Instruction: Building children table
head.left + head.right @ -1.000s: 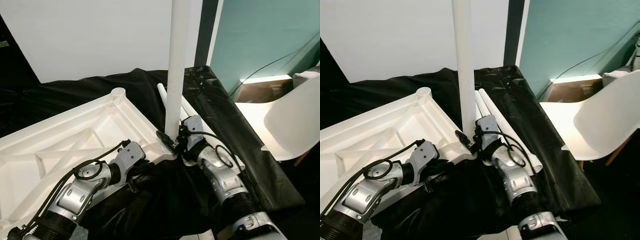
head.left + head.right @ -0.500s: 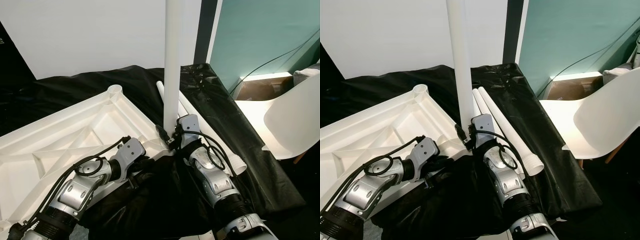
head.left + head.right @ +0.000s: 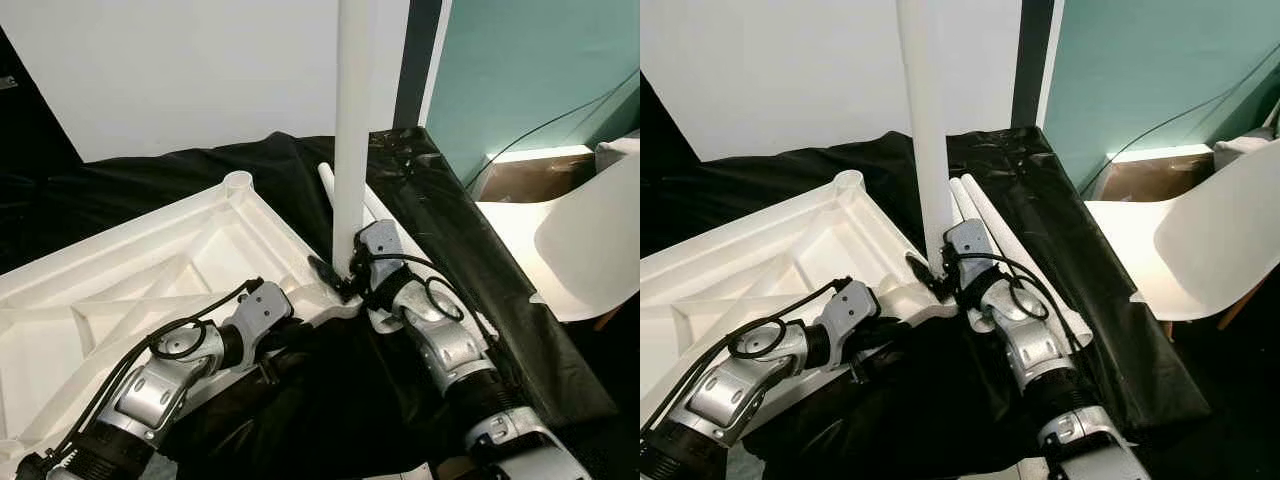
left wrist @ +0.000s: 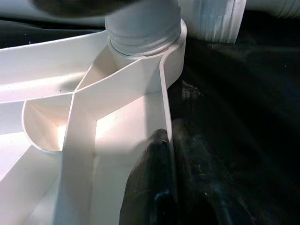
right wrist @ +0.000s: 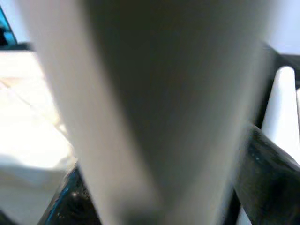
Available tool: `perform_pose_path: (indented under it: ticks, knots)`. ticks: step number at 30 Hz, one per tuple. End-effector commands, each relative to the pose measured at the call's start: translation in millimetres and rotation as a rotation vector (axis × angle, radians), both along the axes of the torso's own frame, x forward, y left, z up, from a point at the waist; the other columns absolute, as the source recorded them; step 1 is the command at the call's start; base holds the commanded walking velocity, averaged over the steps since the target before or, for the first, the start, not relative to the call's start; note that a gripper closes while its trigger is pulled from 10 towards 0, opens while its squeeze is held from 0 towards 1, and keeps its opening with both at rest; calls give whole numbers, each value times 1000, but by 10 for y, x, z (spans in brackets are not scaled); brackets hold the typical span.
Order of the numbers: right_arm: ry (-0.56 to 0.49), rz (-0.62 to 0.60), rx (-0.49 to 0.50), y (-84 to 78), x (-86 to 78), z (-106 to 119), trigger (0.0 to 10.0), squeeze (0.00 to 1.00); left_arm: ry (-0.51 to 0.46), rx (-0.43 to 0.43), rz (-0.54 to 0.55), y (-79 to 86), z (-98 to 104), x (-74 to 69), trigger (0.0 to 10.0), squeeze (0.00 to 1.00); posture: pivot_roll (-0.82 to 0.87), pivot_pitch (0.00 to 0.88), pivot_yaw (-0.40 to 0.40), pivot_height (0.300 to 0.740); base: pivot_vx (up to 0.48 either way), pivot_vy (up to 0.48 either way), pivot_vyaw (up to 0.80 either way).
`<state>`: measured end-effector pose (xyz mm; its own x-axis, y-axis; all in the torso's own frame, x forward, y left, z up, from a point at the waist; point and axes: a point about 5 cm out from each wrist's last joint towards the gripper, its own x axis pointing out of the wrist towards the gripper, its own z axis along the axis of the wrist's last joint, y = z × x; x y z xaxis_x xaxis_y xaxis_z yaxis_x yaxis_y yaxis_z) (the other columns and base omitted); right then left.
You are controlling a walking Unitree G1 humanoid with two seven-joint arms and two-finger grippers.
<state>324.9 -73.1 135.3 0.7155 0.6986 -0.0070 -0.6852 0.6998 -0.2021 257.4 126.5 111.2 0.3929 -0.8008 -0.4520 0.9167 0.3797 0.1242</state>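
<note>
Right gripper (image 3: 345, 272) has re-steadied upright leg (image 3: 351, 130) at tabletop (image 3: 150, 280) corner.

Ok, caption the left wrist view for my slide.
Left gripper clamps the upturned tabletop's rim beside the corner socket holding the white leg.

White ribbed plastic tabletop (image 3: 150, 270), underside up on black sheeting. One long white tubular leg (image 3: 352, 130) upright in its near corner socket. Two spare white tubular legs (image 3: 1015, 250) lying alongside.
</note>
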Motion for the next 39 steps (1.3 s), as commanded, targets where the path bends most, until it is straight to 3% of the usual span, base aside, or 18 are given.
perform_pose_path:
  ticks: [1, 7, 8, 9, 10, 11, 15, 22, 25, 26, 28, 30, 31, 32, 39]
  knots:
    - [33, 52, -18, -25, 16, -3, 10000, 0, 136, 27, -120, -63, -201, -164, 10000, 0, 53, 0, 19, 740, 0, 0, 0]
    - [66, 166, -67, -118, 17, 16, 10000, 0, 137, 27, -121, -67, -200, -165, 10000, 0, 48, 0, 19, 740, 0, 0, 0]
    - [56, 186, -80, -137, 19, 32, 7765, 0, 137, 26, -122, -68, -200, -164, 10000, 0, 47, 0, 19, 740, 0, 0, 0]
    - [53, 220, -86, -151, 14, 48, 1961, 0, 137, 26, -123, -70, -200, -164, 10000, 0, 47, 0, 19, 740, 0, 0, 0]
    - [53, 220, -86, -151, 14, 48, 1961, 0, 137, 26, -123, -70, -200, -164, 10000, 0, 47, 0, 19, 740, 0, 0, 0]
    - [41, 259, -102, -163, 12, 76, 0, 0, 136, 25, -124, -74, -200, -163, 10000, 0, 47, 0, 19, 740, 0, 0, 0]
    - [27, 280, -119, -169, 15, 100, 0, 0, 136, 24, -124, -78, -200, -162, 10000, 0, 47, 0, 19, 740, 0, 0, 0]
    - [107, 327, -205, -183, -12, -46, 0, 0, 138, 24, -118, -64, -207, -174, 10000, 0, 59, 0, 15, 740, 0, 0, 0]
    - [124, 274, -179, -175, -18, -114, 0, 0, 138, 26, -116, -56, -206, -175, 10000, 0, 60, 0, 15, 740, 0, 0, 0]
    - [37, 141, -47, -127, 2, -53, 0, 0, 137, 26, -115, -51, -204, -174, 10000, 0, 56, 0, 14, 740, 0, 0, 0]
    - [37, 141, -47, -127, 2, -53, 0, 0, 137, 26, -115, -51, -204, -174, 10000, 0, 56, 0, 14, 740, 0, 0, 0]
    - [-83, -84, 167, -121, -16, 85, 0, 0, 135, 24, -115, -57, -198, -170, 10000, 0, 62, 0, 14, 740, 0, 0, 0]
    - [-83, -84, 167, -121, -16, 85, 0, 0, 135, 24, -115, -57, -198, -170, 10000, 0, 62, 0, 14, 740, 0, 0, 0]
    - [-114, -258, 293, -157, -75, 119, 0, 0, 134, 22, -116, -65, -191, -165, 10000, 0, 63, 0, 15, 740, 0, 0, 0]
    - [-126, -394, 295, -252, -61, 76, 0, 0, 135, 29, -117, -38, -187, -164, 10000, 0, 61, 0, 21, 740, 0, 0, 0]
